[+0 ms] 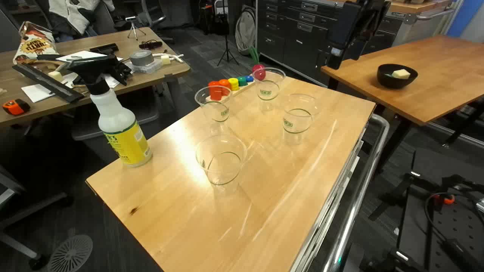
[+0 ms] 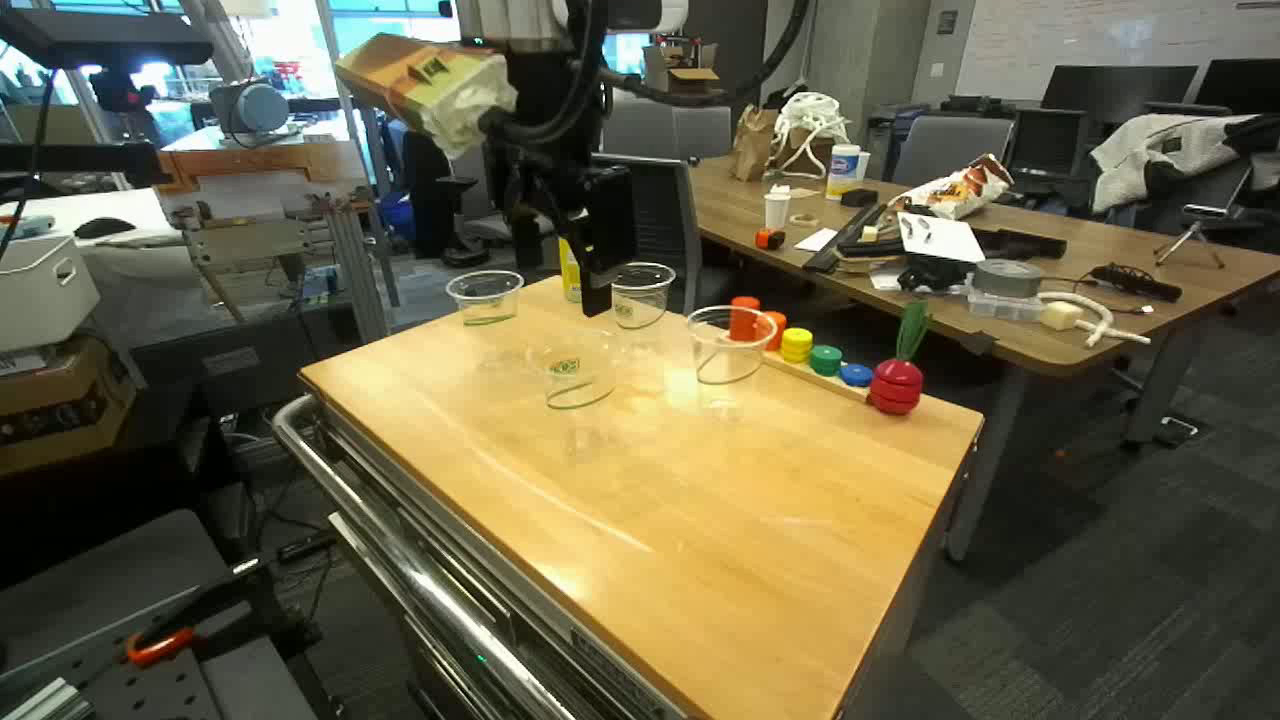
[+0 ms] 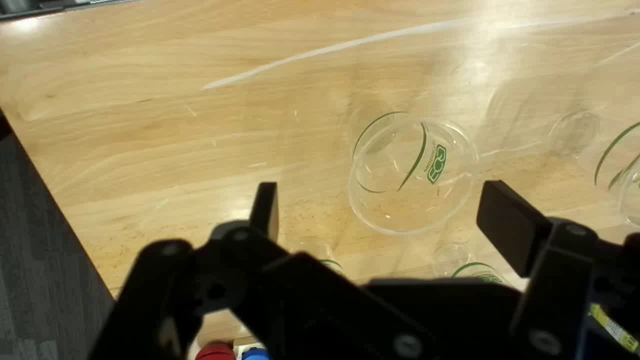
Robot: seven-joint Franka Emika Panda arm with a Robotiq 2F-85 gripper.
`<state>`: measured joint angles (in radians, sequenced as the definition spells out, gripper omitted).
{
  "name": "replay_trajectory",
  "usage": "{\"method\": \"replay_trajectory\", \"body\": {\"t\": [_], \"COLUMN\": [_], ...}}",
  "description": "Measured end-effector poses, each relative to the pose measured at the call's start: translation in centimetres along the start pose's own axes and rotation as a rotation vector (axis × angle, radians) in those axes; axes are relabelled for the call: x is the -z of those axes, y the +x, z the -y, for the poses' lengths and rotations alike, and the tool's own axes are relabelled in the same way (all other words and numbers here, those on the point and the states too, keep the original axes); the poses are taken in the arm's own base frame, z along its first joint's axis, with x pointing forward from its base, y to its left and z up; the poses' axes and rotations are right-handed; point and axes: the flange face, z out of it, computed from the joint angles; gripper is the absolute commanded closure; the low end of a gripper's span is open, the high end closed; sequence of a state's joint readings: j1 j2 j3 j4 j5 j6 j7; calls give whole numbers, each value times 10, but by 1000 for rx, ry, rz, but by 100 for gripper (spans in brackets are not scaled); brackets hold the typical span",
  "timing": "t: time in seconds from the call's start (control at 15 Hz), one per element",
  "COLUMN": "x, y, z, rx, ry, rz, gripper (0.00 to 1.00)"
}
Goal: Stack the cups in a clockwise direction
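Four cups (image 1: 221,160) stand upright and apart on the counter (image 1: 181,215), two nearer the bottle (image 1: 116,115), two farther from it. I'd expect them light, thin-walled, slick and easily crushed, so a gentle squeeze just under the rim looks best; too hard and the wall may buckle. The fingers (image 3: 515,227) hang wide apart above, holding nothing, one of the cups farther from the bottle showing between them in the wrist view. The counter is pale, glossy wood, and I see glare near the bottle. A toy (image 2: 797,346) shares the bottle's side; past that lie dark carpet (image 2: 1120,600) and a cluttered desk (image 1: 166,71).
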<state>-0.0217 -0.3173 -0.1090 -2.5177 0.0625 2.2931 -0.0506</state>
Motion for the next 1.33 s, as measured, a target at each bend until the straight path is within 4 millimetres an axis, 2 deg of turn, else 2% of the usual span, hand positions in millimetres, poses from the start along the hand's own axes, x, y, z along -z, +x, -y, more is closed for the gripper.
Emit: {"method": "replay_trajectory", "body": {"t": [0.27, 0.47, 0.6, 0.8, 1.07, 1.2, 1.33], "x": [4, -7, -15, -26, -41, -54, -72], "y": [3, 5, 14, 42, 97, 126, 153], "z": [1, 8, 20, 51, 99, 113, 118], "rx": [1, 12, 24, 37, 25, 0, -38], "ry": [0, -6, -13, -18, 13, 30, 42], "rz": [-11, 14, 31, 41, 36, 37, 42], "gripper": [0, 0, 0, 0, 0, 0, 0]}}
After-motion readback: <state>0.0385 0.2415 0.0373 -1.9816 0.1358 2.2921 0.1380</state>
